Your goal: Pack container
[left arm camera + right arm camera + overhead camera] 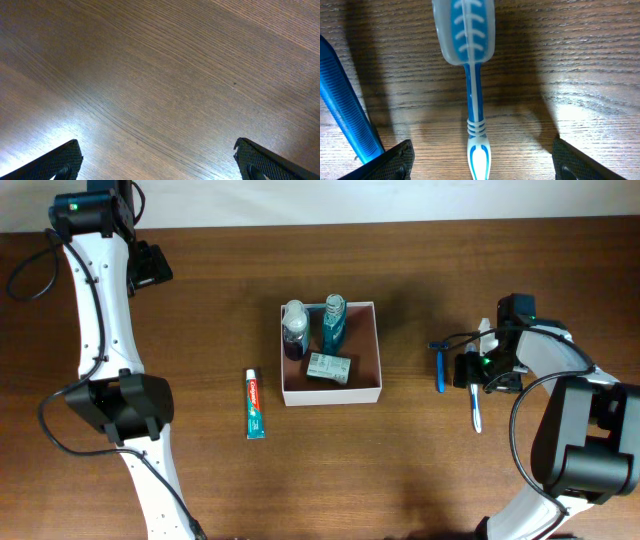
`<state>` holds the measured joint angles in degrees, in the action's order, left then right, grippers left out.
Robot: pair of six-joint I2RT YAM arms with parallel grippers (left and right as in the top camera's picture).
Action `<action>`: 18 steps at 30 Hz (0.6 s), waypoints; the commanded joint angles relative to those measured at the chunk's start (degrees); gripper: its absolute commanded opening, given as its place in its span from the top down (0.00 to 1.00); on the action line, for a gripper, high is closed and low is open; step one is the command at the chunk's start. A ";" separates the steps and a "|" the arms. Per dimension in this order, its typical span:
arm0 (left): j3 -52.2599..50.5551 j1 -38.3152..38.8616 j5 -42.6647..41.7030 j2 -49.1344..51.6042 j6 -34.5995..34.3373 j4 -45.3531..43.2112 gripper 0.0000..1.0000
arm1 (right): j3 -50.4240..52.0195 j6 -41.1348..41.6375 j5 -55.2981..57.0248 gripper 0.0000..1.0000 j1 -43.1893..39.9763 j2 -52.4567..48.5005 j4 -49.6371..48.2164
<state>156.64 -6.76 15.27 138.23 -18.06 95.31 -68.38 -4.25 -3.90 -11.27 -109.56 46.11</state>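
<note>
The container [378, 352], a square white-walled box with a reddish-brown floor, sits mid-table. It holds a dark bottle [295, 330], a teal bottle [333, 325] and a green-and-white soap box [329, 368]. A toothpaste tube [254, 404] lies to its left. A blue-and-white toothbrush [475, 412] with a capped head [468, 30] lies at the right. My right gripper [480, 370] [482, 165] is open, low over the toothbrush handle [474, 100], with one finger on each side. My left gripper [150, 265] [160, 160] is open and empty over bare wood at the far left.
A blue razor [439, 367] lies just left of the toothbrush. It also shows in the right wrist view [342, 105], close beside my left finger. The wooden table's back edge runs along the top of the overhead view.
</note>
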 commanded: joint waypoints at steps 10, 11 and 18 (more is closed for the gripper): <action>-0.17 -0.04 0.42 -0.28 -0.76 0.11 0.01 | -19.98 0.28 0.31 0.16 -0.02 -0.42 17.94; -0.17 -0.04 0.42 -0.28 -0.76 0.11 0.01 | -22.73 0.28 0.15 0.16 0.00 -0.42 19.93; -0.17 -0.04 0.42 -0.28 -0.76 0.11 0.01 | -34.56 0.28 -9.66 0.01 1.70 -0.42 29.90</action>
<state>156.64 -6.76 15.27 138.23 -18.06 95.31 -101.16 -4.21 -8.62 -10.96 -110.08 74.96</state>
